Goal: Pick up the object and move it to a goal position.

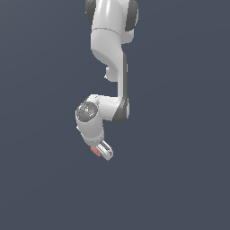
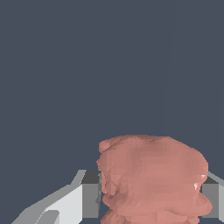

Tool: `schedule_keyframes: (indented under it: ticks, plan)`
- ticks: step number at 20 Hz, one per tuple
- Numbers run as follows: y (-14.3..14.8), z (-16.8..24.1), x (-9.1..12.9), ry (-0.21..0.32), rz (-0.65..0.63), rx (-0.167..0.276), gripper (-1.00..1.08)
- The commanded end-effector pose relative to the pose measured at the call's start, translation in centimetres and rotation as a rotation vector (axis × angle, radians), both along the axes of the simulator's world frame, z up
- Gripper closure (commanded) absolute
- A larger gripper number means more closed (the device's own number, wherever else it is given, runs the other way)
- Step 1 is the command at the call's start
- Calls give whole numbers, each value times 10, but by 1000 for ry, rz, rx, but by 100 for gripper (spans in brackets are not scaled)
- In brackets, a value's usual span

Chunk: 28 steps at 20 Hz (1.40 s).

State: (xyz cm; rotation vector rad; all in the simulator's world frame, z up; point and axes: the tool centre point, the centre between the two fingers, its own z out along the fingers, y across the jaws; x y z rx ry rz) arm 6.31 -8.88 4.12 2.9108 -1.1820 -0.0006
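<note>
Between the wide-apart jaws sits the salmon-red object (image 2: 153,179), mostly hidden in the exterior view.

Exterior view: set well back, looking at the whole arm (image 1: 110,67) against a plain dark blue-grey ground; the arm hangs from top centre of the frame, the claw (image 1: 101,150) just below centre. Wrist view: mounted on the arm, very close, looking out past the claw's fingers (image 2: 89,197). Shared by both: the claw and the salmon-red object (image 2: 153,179) between its fingers.
</note>
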Motion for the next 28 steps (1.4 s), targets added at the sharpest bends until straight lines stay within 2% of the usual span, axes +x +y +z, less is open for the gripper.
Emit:
schedule_keyframes:
  ticks: [1, 8, 14, 20, 28]
  plan:
    - [0, 0, 0, 0, 0, 0, 108]
    - [2, 3, 0, 0, 0, 0, 108]
    - [15, 23, -1, 0, 0, 0, 108]
    - [44, 66, -3, 0, 0, 0, 108]
    - [98, 148, -6, 0, -1, -1, 108]
